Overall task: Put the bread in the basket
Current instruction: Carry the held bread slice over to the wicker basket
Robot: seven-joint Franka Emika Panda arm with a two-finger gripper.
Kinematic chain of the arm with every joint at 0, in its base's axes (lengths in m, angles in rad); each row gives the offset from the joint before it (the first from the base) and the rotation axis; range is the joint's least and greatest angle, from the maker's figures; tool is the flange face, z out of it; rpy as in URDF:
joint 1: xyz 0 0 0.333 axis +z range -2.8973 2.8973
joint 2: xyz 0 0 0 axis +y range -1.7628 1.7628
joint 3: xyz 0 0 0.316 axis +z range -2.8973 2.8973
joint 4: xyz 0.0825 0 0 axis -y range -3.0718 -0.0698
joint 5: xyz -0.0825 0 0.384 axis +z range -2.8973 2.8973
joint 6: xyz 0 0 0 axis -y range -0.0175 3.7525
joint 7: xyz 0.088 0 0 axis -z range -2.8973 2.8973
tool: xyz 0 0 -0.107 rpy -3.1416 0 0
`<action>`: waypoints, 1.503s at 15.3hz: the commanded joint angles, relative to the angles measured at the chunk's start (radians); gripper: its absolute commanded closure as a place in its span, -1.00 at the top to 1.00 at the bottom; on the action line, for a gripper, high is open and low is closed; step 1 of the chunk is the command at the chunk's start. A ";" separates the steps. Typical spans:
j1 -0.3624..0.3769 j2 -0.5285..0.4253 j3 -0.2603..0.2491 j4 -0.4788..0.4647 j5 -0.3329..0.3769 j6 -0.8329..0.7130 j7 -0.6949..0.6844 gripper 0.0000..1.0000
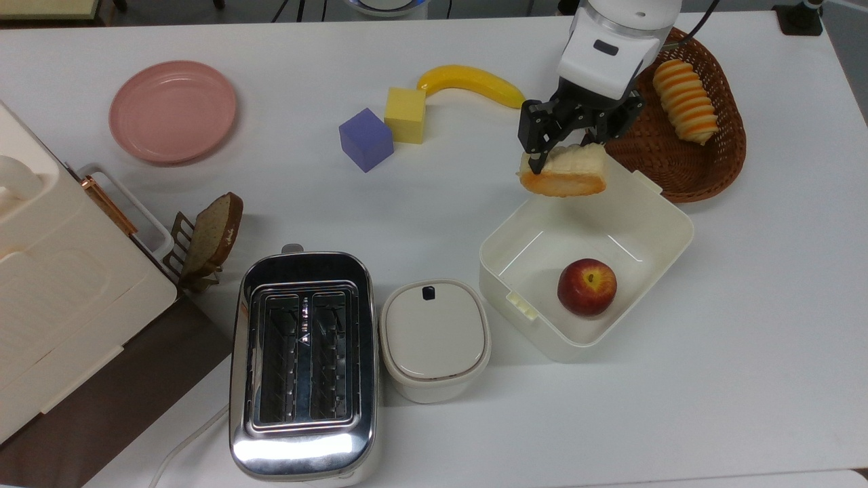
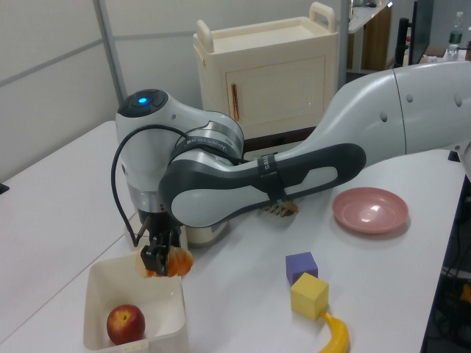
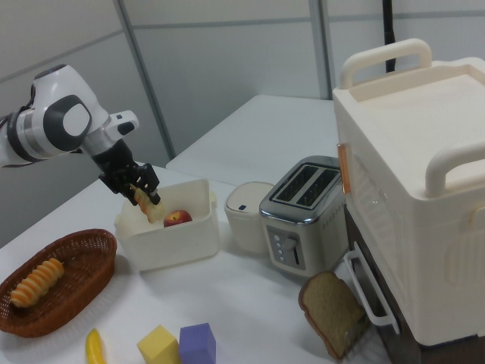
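My gripper (image 1: 564, 152) (image 2: 160, 259) (image 3: 139, 187) is shut on the bread (image 1: 564, 173) (image 2: 174, 262) (image 3: 148, 203), a cream chunk with an orange-brown crust. I hold it in the air over the far corner of the white tub (image 1: 668, 227) (image 2: 93, 283) (image 3: 179, 244). The brown wicker basket (image 1: 705, 176) (image 3: 76, 284) lies to the top view's right of the gripper, and a striped spiral roll (image 1: 685, 102) (image 3: 32, 281) rests in it. My arm covers part of the basket's left rim in the top view.
A red apple (image 1: 587, 287) (image 2: 125, 324) (image 3: 177, 218) lies in the tub. A banana (image 1: 469, 84), yellow cube, purple cube and pink plate sit to the top view's left of the gripper. Nearer stand a lidded pot (image 1: 435, 339), toaster (image 1: 303, 366) and racked brown slice (image 1: 215, 232).
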State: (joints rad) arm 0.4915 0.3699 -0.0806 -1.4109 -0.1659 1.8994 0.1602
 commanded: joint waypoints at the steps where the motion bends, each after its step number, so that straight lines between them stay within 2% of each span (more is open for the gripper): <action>1: 0.018 0.000 -0.013 0.012 -0.010 -0.003 0.019 0.30; 5: 0.021 -0.006 -0.013 0.012 -0.006 -0.008 0.019 0.30; 8: 0.030 -0.015 -0.005 0.012 0.006 -0.071 0.018 0.30; 11: 0.094 -0.022 0.002 0.006 0.011 -0.111 0.021 0.30; 18: 0.128 -0.043 0.005 0.003 0.016 -0.178 0.042 0.31; 23: 0.215 -0.039 0.005 -0.029 0.072 -0.238 0.045 0.43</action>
State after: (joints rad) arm 0.6525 0.3483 -0.0699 -1.4061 -0.1199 1.6957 0.1916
